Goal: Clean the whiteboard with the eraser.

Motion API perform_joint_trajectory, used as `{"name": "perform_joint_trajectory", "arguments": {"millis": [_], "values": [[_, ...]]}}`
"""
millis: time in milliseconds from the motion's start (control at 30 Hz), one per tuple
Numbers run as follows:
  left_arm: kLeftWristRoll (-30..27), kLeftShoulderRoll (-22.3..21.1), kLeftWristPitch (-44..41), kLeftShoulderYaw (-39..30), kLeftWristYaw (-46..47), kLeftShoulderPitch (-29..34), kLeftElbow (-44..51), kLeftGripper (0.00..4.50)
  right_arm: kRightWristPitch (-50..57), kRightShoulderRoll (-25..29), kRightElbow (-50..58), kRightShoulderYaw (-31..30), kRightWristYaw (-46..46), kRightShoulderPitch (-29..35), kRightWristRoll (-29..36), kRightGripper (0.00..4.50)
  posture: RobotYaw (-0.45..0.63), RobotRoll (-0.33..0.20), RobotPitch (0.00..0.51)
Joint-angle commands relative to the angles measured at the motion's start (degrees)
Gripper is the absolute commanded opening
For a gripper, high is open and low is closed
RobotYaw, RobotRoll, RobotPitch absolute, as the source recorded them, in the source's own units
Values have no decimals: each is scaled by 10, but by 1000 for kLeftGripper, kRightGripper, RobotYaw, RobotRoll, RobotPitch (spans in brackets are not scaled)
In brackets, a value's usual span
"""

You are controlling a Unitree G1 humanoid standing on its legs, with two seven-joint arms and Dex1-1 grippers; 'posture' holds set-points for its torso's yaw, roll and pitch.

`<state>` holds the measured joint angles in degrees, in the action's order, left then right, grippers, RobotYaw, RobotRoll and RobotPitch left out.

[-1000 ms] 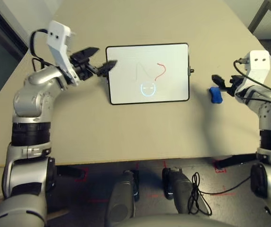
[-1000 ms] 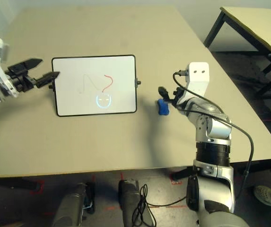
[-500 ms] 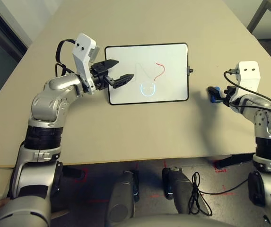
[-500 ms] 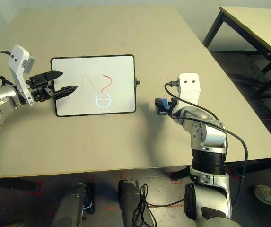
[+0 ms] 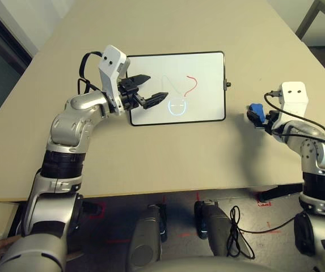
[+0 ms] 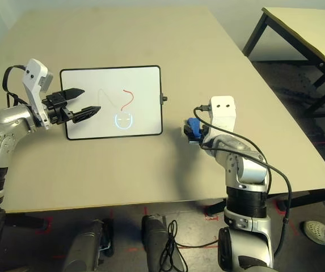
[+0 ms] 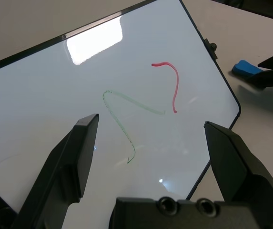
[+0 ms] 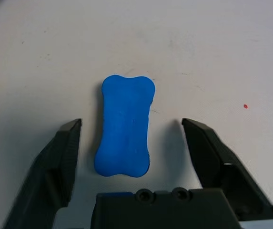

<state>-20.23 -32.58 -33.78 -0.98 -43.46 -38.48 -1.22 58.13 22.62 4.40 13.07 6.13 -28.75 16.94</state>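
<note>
Eraser: blue, pinched at mid-length, flat on worktop, to R of board and well apart from it. Located btwn fingers of R pincer, w/ visible gap on each side.

R pincer: released, low at worktop, one finger to each side of eraser; no grip on it. Red dot on worktop nearby, outside of fingers.

Board: white face, thin blk frame, rounded corners, flat on worktop. Knob on R short side. On face: red curved stroke, still unwiped, plus faint green zigzag alongside. Nearer robot edge, pale blue glowing outline. Bright reflection also on face.

L pincer: released, empty, fingers spread over L part of board.

R arm: extended over worktop, w/ blk cable running along it. L arm: extended toward L side of board.

Beyond worktop, to R: second table, pale top, dark legs. On floor, lower R: person's shoe. Also on floor, near robot: loose blk cord, partly coiled, and red markings.
</note>
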Motion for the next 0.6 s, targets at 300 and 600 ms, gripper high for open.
{"name": "perform_joint_trajectory", "arguments": {"millis": [300,600], "values": [[5,4,2,3,2,0,-6,4500,-3,1,-2,-8,1,8,-15,755,-56,0,198],[5,5,3,2,4,-1,-8,4500,-32,11,-13,-9,8,-9,-31,155,-54,0,192]]}}
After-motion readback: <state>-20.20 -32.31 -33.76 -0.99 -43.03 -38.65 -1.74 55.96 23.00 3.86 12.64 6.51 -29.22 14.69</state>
